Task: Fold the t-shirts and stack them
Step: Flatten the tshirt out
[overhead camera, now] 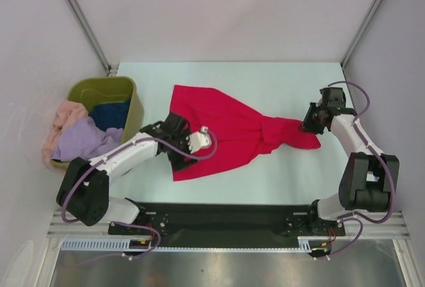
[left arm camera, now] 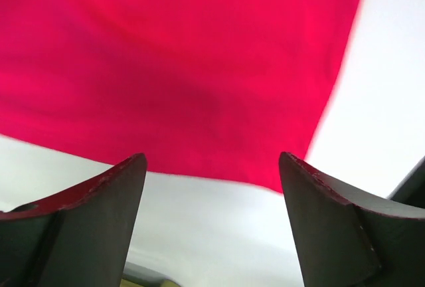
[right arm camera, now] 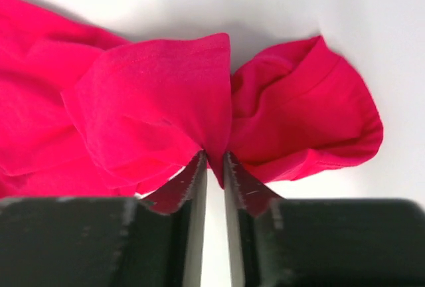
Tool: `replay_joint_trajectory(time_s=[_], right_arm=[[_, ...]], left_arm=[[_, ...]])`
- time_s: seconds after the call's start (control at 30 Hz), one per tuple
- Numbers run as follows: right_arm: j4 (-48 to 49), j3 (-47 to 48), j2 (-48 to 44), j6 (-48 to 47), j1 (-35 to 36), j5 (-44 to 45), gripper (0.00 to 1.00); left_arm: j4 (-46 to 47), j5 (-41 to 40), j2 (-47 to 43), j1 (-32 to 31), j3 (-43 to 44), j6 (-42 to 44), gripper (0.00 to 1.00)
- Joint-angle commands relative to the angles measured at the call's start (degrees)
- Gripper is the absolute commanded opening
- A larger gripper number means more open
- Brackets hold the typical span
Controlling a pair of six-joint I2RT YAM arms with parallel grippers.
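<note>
The bright red cloth t-shirt (overhead camera: 219,131) lies on the pale desk (overhead camera: 285,81), half spread, bunched at one end; it is not folded yet; the right tool (right arm camera: 214,161) is narrow, pinching that bunched end; the left tool (left arm camera: 211,164) is wide, holding nothing, over the shirt's edge; the lavender cloth shirt (overhead camera: 83,141), peach cloth shirt (overhead camera: 63,117) and dark blue cloth shirt (overhead camera: 109,113) wait in the olive-green plastic tub (overhead camera: 136,104); nothing looks stacked.

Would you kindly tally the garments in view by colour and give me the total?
red t-shirt: 1
lavender garment: 1
peach-pink garment: 1
dark blue garment: 1
Total: 4
</note>
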Motion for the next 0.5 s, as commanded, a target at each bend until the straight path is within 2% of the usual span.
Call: replay_joint_trajectory(time_s=[0.0, 0.1, 0.13, 0.17, 0.33, 0.37, 0.4, 0.43, 0.47], right_arm=[[1.1, -0.9, -2.7, 0.8, -0.1, -0.6, 0.19], [2.6, -1.3, -1.9, 1.3, -0.6, -1.0, 0.1], [2.5, -1.1, -1.5, 1.4, -0.7, -1.4, 0.03], [2.5, -0.9, -1.5, 1.7, -0.7, -1.8, 0.0], [1.9, -0.9, -3.1, 1.5, -0.7, -1.8, 0.0], [1.7, -0.9, -3.6, 1.3, -0.7, -1.8, 0.0], [1.2, -0.6, -4.4, 1.2, -0.9, -2.2, 0.0], [1.2, -0.6, -4.4, 1.1, -0.9, -2.4, 0.0], [0.4, -0.4, -4.7, 1.2, -1.1, -2.5, 0.0]], left_arm=[[-1.2, -2.7, -2.5, -1.5, -8.4, 8.0, 0.88], [0.9, -3.8, -2.6, -3.0, -11.9, 9.0, 0.9], [1.0, -3.5, -2.5, -3.3, -12.2, 8.8, 0.9], [0.6, -2.8, -2.3, -3.7, -12.2, 8.6, 0.9], [5.3, -7.1, -1.3, -6.0, -15.3, 7.5, 0.89], [7.5, -7.8, -0.4, -6.0, -15.5, 7.2, 0.86], [10.1, -9.8, 0.5, -6.0, -16.1, 6.8, 0.69], [10.1, -9.8, 0.5, -6.0, -16.1, 6.8, 0.69], [10.3, -9.9, 0.8, -6.0, -16.1, 6.4, 0.61]])
